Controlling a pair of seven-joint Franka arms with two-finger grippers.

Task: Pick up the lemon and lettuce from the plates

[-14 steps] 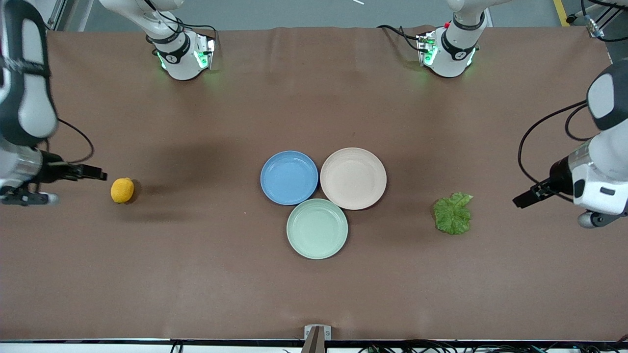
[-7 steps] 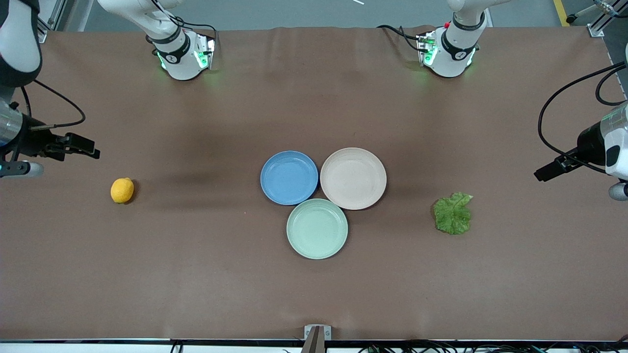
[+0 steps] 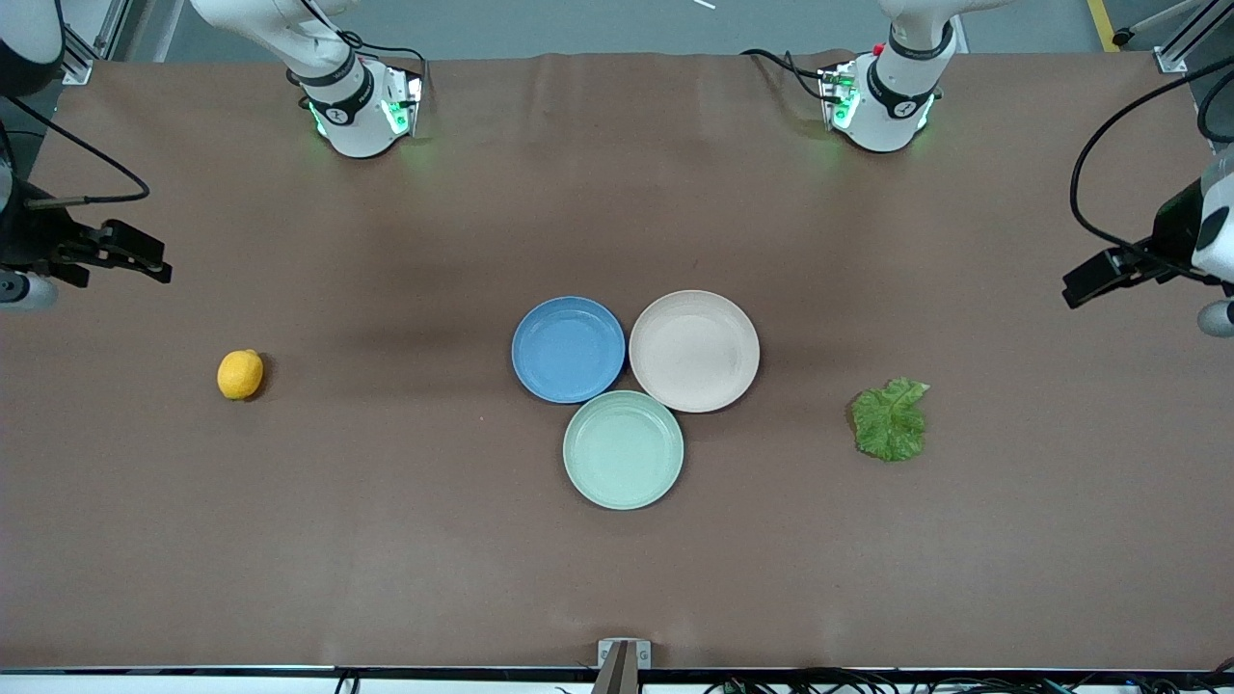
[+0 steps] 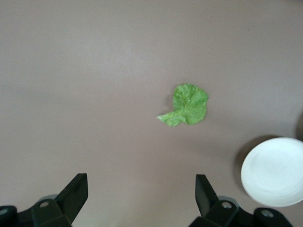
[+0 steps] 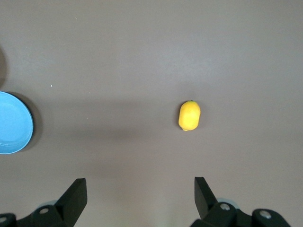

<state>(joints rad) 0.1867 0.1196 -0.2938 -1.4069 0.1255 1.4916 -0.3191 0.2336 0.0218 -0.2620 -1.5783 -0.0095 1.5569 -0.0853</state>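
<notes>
A brown cloth-covered table [image 3: 617, 578] fills the scene. At its middle sit three empty plates, touching: a blue plate [image 3: 568, 348], a beige plate [image 3: 694, 350] beside it, and a green plate [image 3: 623, 449] nearer the front camera. The lemon [image 3: 240, 374] lies on the bare cloth well apart from them, toward the right arm's end. The lettuce [image 3: 890, 419] lies flat on the cloth toward the left arm's end.

The right gripper [image 3: 130, 258] hangs in the air at its own edge of the table, jaws wide open and empty. The left gripper [image 3: 1099, 278] hangs at its own edge too, also wide open and empty.

Risks, as a judgement: the round lemon could roll away if a finger nudges it. The thin lettuce leaf could slide or tear, since fingers must scrape the cloth to catch it.
</notes>
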